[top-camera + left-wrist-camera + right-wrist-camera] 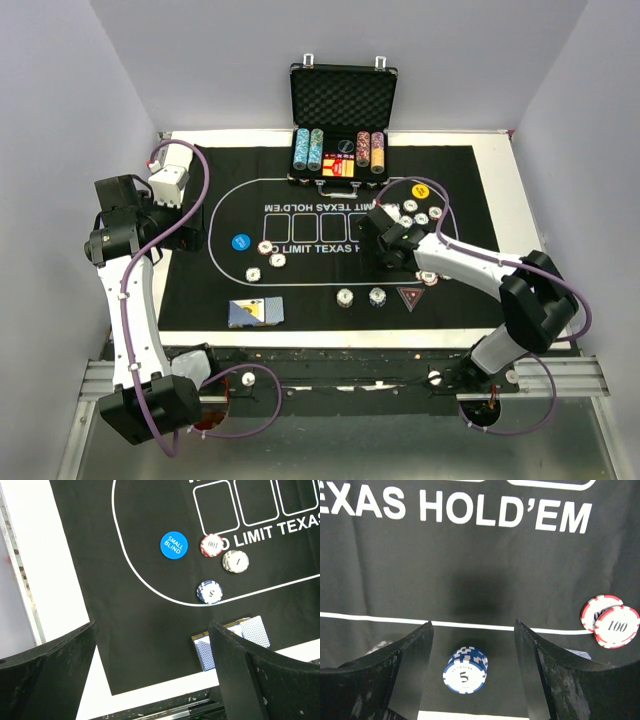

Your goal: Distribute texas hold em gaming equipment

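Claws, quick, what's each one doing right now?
Left claw: open, holding nothing.
Right claw: open, just beyond the blue chip stack, not gripping it.

Your hold'em pieces lie flat across the mat [190, 290].
You see the blue button [173, 545] left, three chip stacks [234, 561] just beside it, cards [255, 313] face down near them, the red triangle [411, 296] by the "5" chips [465, 669], the yellow button [420, 188] right.

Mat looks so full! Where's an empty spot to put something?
Bare mat lies between the cards and the near chips, and left of the blue button. It is crowded at the right end, around the yellow button and white chips.
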You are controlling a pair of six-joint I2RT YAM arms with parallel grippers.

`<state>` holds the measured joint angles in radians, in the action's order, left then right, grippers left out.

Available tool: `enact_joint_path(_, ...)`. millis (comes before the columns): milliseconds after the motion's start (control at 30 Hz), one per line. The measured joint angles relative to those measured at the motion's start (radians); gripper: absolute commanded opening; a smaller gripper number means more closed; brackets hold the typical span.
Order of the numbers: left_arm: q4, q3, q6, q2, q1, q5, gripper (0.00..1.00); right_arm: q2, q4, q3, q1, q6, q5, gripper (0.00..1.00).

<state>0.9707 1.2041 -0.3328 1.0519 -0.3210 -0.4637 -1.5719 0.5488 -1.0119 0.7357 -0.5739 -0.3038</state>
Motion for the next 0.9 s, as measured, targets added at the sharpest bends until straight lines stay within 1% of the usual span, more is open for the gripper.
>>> enact_joint_path(267, 0.000, 0.000, 0.000, 0.000, 0.000, 0.000, 0.99, -0.027, 0.019, 0.015, 0.089, -0.007, 0.017, 0.72)
enact_joint_path(467, 0.000, 0.000, 0.000, 0.000, 0.000, 0.000, 0.99, -0.049, 0.034, 0.060, 0.164, -0.039, 0.026, 0.71)
enact_joint_path(667, 0.001, 0.000, 0.000, 0.000, 0.000, 0.000, 0.99, -0.045, 0.032, 0.072, 0.174, -0.061, 0.024, 0.70)
enact_joint_path(900, 0.000, 0.000, 0.000, 0.000, 0.000, 0.000, 0.99, -0.031, 0.025, 0.092, 0.175, -0.077, 0.016, 0.65)
